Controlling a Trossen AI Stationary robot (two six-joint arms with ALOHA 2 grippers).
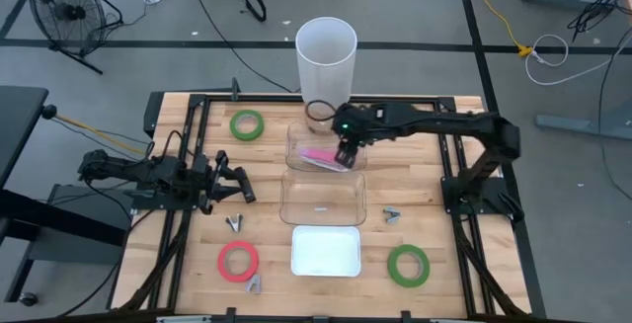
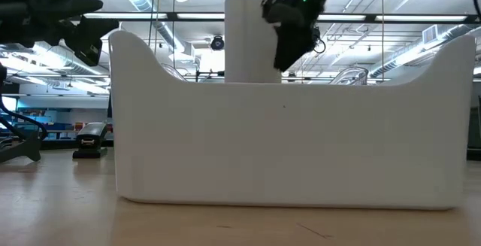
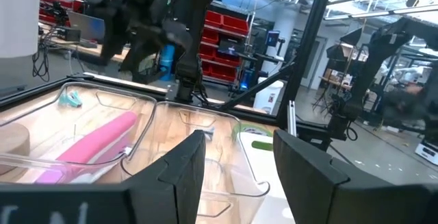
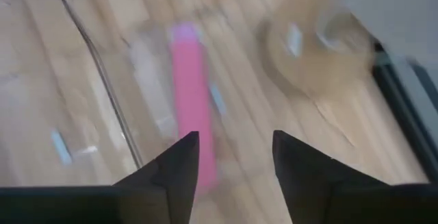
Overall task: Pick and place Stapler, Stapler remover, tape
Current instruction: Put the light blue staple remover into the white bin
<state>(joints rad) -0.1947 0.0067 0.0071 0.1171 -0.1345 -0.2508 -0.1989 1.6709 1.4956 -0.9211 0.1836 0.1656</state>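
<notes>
Lying in the rear clear tray (image 1: 296, 135), the pink stapler (image 1: 324, 157) sat just below the right tool (image 1: 343, 158), fingers spread and empty.

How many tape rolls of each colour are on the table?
Green tape rolls: 2
Red tape rolls: 1
Total: 3 coloured rolls on the table

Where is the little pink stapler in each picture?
High view: slim pink stapler in the far clear plastic bin, under the right gripper.
Low view: not visible.
Left wrist view: stapler in that bin.
Right wrist view: stapler ahead.
Shared landmark: the clear bin.
</notes>
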